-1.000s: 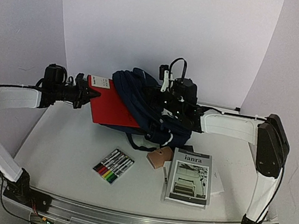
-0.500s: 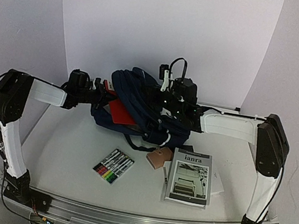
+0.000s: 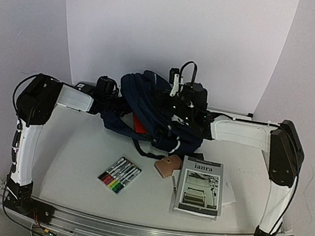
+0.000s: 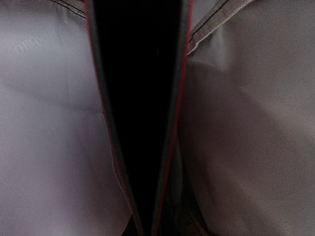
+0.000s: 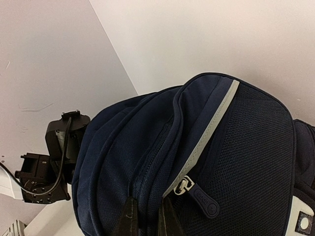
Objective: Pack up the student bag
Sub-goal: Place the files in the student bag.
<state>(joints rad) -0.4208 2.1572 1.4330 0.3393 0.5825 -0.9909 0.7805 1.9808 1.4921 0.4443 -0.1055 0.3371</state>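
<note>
The navy student bag lies at the back middle of the table, and its top fills the right wrist view, with a grey reflective stripe and a zip pull. My right gripper is shut on a fold of the bag's fabric beside the zip; it sits on top of the bag. My left gripper is deep inside the bag between grey lining. It is closed on a dark flat book with red edges. A red corner shows at the bag's mouth.
On the table in front of the bag lie a pack of coloured markers, a small tan block and a grey booklet on white paper. The left arm's wrist shows beside the bag. White walls stand behind.
</note>
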